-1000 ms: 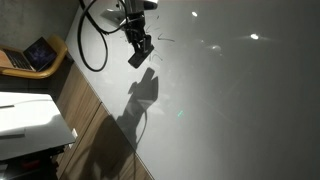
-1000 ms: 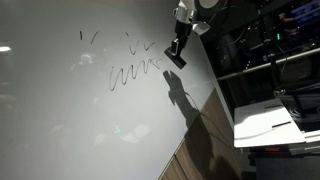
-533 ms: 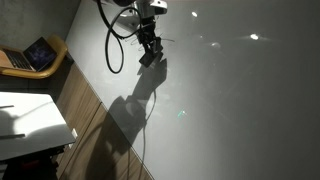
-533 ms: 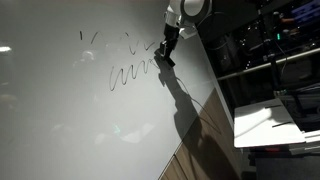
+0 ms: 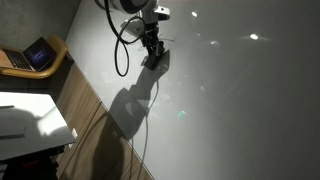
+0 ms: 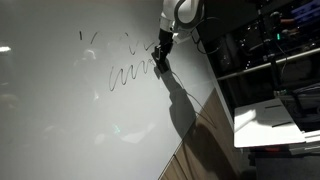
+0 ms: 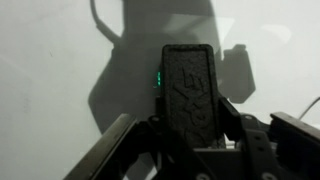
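- One end effector (image 5: 152,55) sits close against the white surface (image 5: 235,110); its jaws stand narrow, closed on a black block (image 7: 187,90);
- The black block stands upright between the fingers in the wrist view; a green light shows at its left edge;
- Several dark scribbles (image 6: 125,72) lie on the surface just beside the end effector in an exterior view.

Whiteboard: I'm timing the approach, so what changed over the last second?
The hand, gripping a black block, moved in to the whiteboard, reaching the end of the scribbled marks. Its shadow closed up against it. The marks and the laptop stayed as they were.
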You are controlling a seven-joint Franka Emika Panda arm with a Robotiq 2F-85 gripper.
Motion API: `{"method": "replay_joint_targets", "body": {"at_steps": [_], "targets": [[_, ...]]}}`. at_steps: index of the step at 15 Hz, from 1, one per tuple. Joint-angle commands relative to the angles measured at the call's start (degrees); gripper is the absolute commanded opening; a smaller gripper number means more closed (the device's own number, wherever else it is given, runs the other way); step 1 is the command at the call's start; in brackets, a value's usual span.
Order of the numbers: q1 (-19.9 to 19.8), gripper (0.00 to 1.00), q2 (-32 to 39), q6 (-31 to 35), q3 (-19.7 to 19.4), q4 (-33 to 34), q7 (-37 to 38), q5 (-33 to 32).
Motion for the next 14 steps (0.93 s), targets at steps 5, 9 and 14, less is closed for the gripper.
{"method": "replay_joint_targets", "body": {"at_steps": [5, 9, 14], "targets": [[3.31, 0.29, -0.04, -4.74, 8.13, 6.06, 9.28, 0.31], [3.31, 0.29, 3.98, -6.30, 13.95, 12.10, 15.63, -3.44], [4.27, 0.29, 5.97, -5.78, 16.26, 14.11, 15.64, -2.38]]}}
